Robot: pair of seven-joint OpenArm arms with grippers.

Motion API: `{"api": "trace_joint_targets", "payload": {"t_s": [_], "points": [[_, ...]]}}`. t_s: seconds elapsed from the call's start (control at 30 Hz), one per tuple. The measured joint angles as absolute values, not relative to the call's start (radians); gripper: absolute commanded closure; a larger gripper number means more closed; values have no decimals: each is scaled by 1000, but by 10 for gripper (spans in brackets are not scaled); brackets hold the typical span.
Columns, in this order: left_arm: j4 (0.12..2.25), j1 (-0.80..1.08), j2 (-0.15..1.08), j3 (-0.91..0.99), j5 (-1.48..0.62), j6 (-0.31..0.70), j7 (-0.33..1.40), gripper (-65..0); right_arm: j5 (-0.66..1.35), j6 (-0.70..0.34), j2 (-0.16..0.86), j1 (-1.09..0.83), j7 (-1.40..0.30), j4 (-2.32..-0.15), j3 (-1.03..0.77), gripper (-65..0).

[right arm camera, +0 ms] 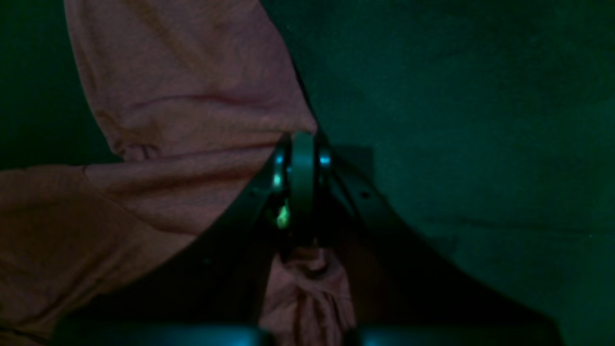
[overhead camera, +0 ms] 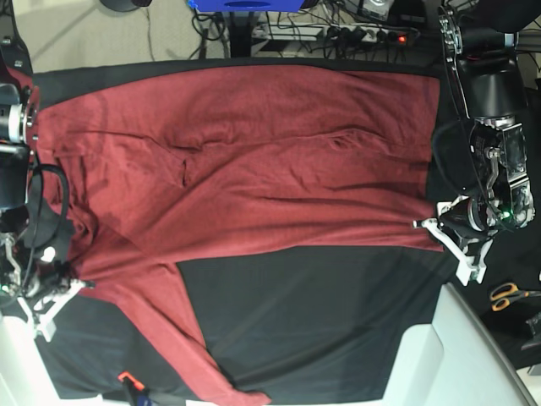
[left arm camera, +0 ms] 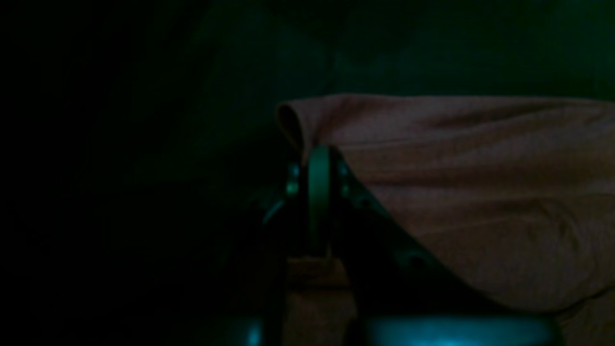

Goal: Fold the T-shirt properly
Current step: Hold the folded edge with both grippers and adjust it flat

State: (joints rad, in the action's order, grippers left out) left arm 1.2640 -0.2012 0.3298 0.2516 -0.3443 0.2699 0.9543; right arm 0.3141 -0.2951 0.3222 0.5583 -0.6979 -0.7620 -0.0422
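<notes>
Evidently the left tool (left arm camera: 319,202) is closed on a side edge of the maroon long-sleeved shirt (left arm camera: 480,158), its fingers pressed together in the left wrist view. Just beyond the tips, the cloth curls into a small loop, which suggests a pinch through a folded-over margin rather than a flat grasp.

In the right wrist view, the right tool (right arm camera: 302,187) is likewise narrow, pinching the fabric at its opposite edge. A sleeve runs out past the fingertips, and loose cloth bunches beneath the tool.

Across the base view, the shirt lies over the black-covered tabletop (overhead camera: 296,338), spread between both arms. The near edge sags slightly between the two grips, and one sleeve trails toward the front, past the right tool. Holding both ends presumably keeps that edge stretched, so it can be carried as one line and laid down evenly; the trailing sleeve probably needs tucking in, or it may spoil the outline. Orange-handled scissors (overhead camera: 514,296) rest beside the left arm, apart from the shirt.
</notes>
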Motion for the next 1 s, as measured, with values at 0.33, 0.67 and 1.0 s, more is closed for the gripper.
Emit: {"api": "trace_joint_targets", "payload": {"t_s": [0.33, 0.67, 1.0], "points": [[1269, -157, 330, 251, -344, 270, 957, 0, 313, -295, 324, 483, -705, -825, -44, 0], [1353, -166, 330, 251, -347, 270, 958, 0, 311, -295, 321, 517, -704, -832, -39, 0], [1353, -166, 330, 252, -347, 270, 962, 0, 310, -295, 319, 545, -700, -832, -39, 0]]}}
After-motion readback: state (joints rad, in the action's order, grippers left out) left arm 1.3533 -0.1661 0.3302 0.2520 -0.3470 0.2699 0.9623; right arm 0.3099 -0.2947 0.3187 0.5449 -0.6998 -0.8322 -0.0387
